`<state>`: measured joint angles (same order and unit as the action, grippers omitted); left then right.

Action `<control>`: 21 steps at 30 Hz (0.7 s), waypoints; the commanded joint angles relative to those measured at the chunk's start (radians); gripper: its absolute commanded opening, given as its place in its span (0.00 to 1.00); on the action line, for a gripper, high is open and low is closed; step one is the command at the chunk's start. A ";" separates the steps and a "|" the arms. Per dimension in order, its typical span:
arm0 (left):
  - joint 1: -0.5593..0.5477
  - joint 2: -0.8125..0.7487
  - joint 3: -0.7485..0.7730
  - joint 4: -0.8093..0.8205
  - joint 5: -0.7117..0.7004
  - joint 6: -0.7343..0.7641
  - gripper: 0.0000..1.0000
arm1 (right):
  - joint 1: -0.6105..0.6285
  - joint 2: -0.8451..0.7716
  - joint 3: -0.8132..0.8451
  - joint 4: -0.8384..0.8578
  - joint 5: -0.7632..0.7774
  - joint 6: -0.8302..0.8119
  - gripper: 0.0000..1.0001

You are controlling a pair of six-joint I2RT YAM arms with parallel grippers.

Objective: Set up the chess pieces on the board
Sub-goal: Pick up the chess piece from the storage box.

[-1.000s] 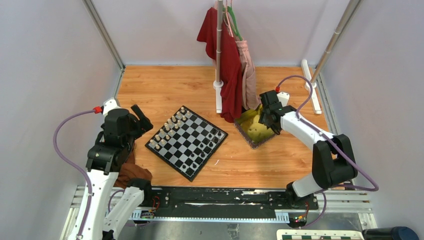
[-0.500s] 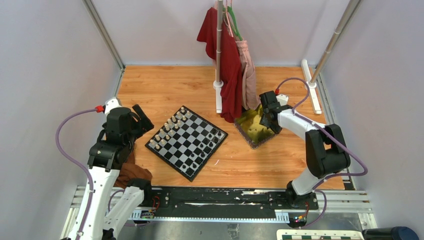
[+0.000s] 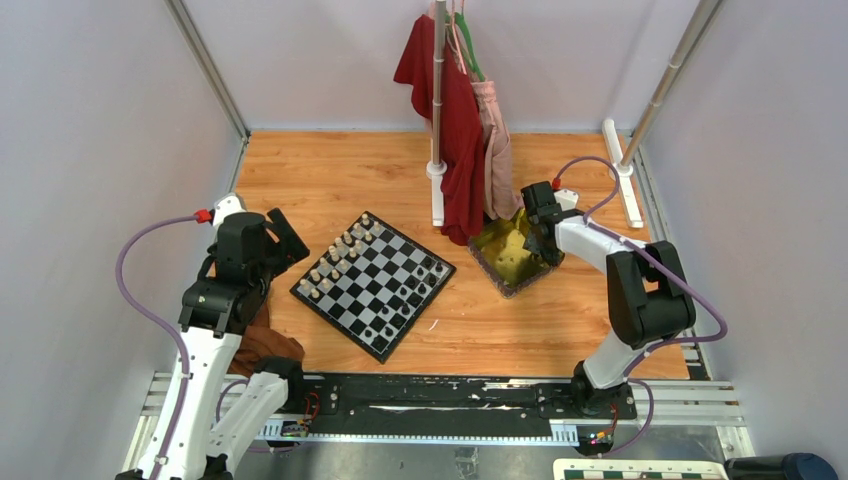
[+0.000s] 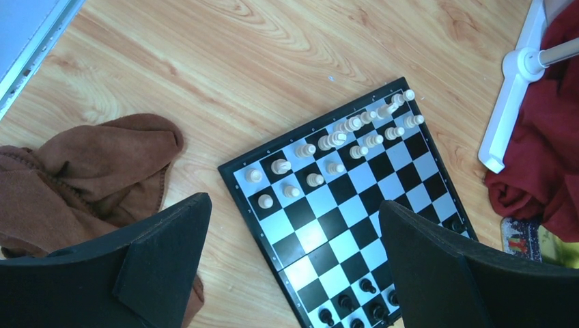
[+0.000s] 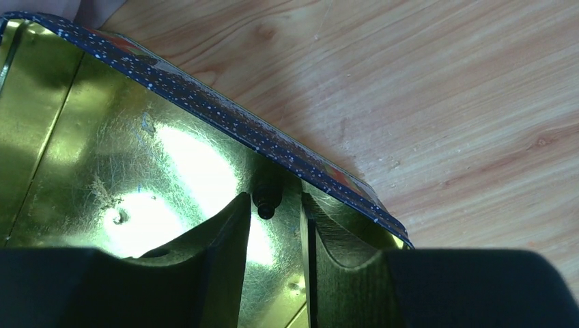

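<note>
Right gripper (image 5: 273, 199), jaws narrowly parted, straddles one black chess piece (image 5: 266, 202) against the gold tray (image 5: 82, 137) wall at lower centre of frame, without visible contact. Left gripper (image 4: 293, 202) hangs spread wide and empty above the board (image 4: 341, 225) at frame centre, with cream pieces (image 4: 334, 140) ranked along its upper edge.

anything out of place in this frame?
One small black chess piece sits in the shiny gold rectangular tray, by its wall, not on the checkered chessboard. The right pincer straddles it, jaws apart. A crumpled brown cloth lies beside the board.
</note>
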<state>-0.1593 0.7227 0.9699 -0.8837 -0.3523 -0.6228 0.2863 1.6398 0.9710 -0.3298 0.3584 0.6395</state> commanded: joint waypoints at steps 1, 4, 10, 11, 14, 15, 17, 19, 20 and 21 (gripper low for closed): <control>0.007 0.003 -0.010 0.019 -0.015 0.008 1.00 | -0.018 0.020 0.027 0.000 0.001 0.006 0.36; 0.007 0.002 -0.008 0.019 -0.017 0.009 1.00 | -0.020 0.023 0.030 0.000 0.001 0.003 0.33; 0.007 0.005 -0.008 0.019 -0.017 0.011 1.00 | -0.024 0.026 0.033 0.000 0.002 0.000 0.27; 0.007 0.005 -0.009 0.019 -0.017 0.011 1.00 | -0.025 0.027 0.033 0.000 0.004 -0.001 0.25; 0.007 0.002 -0.011 0.018 -0.015 0.010 1.00 | -0.025 0.027 0.033 -0.001 0.005 -0.004 0.21; 0.007 0.001 -0.011 0.019 -0.016 0.010 1.00 | -0.027 0.027 0.032 0.000 0.006 -0.004 0.18; 0.007 -0.003 -0.013 0.019 -0.016 0.009 1.00 | -0.027 0.025 0.032 -0.002 0.005 -0.004 0.14; 0.007 -0.006 -0.014 0.019 -0.016 0.010 1.00 | -0.026 0.023 0.031 -0.004 0.005 -0.006 0.09; 0.007 -0.007 -0.014 0.019 -0.016 0.010 1.00 | -0.027 0.022 0.031 -0.007 0.005 -0.006 0.08; 0.007 -0.008 -0.015 0.018 -0.016 0.010 1.00 | -0.027 0.020 0.031 -0.008 0.003 -0.006 0.07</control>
<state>-0.1593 0.7238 0.9684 -0.8837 -0.3531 -0.6197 0.2779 1.6527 0.9852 -0.3210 0.3557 0.6327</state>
